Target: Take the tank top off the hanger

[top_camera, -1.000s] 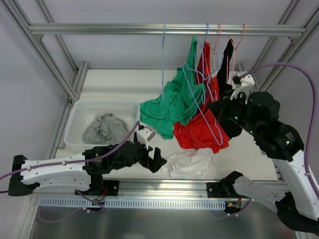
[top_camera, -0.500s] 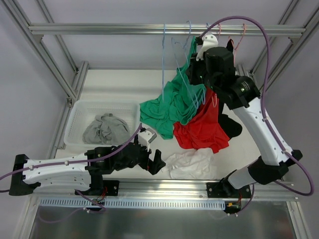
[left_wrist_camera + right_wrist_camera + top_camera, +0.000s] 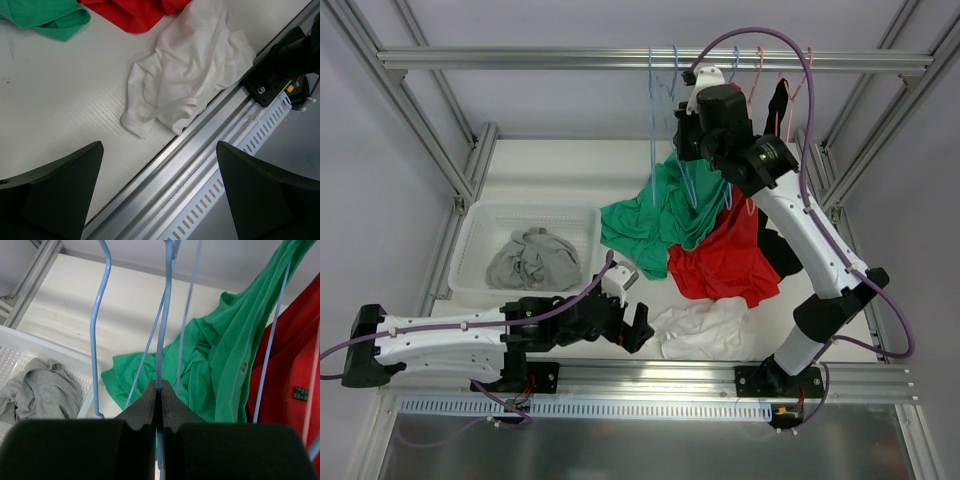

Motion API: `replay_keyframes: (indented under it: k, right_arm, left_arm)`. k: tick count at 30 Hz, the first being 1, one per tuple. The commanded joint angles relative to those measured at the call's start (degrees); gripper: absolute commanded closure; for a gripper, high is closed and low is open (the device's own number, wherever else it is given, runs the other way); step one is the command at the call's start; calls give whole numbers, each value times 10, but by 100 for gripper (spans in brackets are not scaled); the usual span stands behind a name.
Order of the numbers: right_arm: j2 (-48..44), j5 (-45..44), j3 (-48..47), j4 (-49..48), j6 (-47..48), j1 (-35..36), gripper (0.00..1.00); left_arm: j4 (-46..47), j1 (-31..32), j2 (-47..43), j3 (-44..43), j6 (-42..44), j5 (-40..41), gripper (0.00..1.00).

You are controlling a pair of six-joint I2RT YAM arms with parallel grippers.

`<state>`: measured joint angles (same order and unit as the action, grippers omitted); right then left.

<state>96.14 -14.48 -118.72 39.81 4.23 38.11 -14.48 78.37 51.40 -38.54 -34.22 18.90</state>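
Note:
My right gripper (image 3: 161,390) is shut on the thin wire of a blue hanger (image 3: 165,315), up near the top rail (image 3: 620,58). In the top view this gripper (image 3: 680,135) sits just under the hanger's hook (image 3: 672,80). A green tank top (image 3: 660,215) trails from the blue wires down onto the table; in the right wrist view the green tank top (image 3: 225,360) lies right of the held wire. My left gripper (image 3: 159,150) is open and empty, low over the table's front rail (image 3: 200,175), beside a crumpled white tank top (image 3: 185,85).
A red tank top (image 3: 725,250) and a black one (image 3: 778,110) hang on other hangers to the right. A second blue hanger (image 3: 95,330) hangs left of the held one. A white basket (image 3: 470,235) at the left holds a grey garment (image 3: 530,258).
My right arm has swung from the right side up to the rail and leftward, carrying the blue hanger, but the green tank top's upper part has stayed where it was. My left gripper has barely shifted.

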Motion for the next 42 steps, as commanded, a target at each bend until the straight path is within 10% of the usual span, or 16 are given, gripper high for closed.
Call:
replay_keyframes:
  k: [1,4,8,11,35,36,40,42]
  right_arm:
    - [-30,11,26,-25,-28,-4,100]
    - [-50,30,52,-31,-33,-4,93]
    - [-96,61,72,-30,-34,-3,29]
    - [-164,78,102,-28,-23,-4,3]
    - [-640,184,415,91,36,-5,0]
    - [-645,188,418,91,36,-6,1]
    - [-668,184,430,91,34,-6,1]
    - [-676,180,430,91,35,-5,0]
  left_arm:
    - [4,6,9,-12,-16,31,1]
    - [5,6,34,-30,-16,47,1]
    - [10,6,85,-59,-20,65,1]
    - [23,6,145,-88,-13,66,1]
    - [60,27,637,-342,-5,-43,2]
    - [61,28,643,-339,-8,-41,7]
    - [58,33,627,-316,-29,-16,81]
    - [51,33,594,-295,-37,2,98]
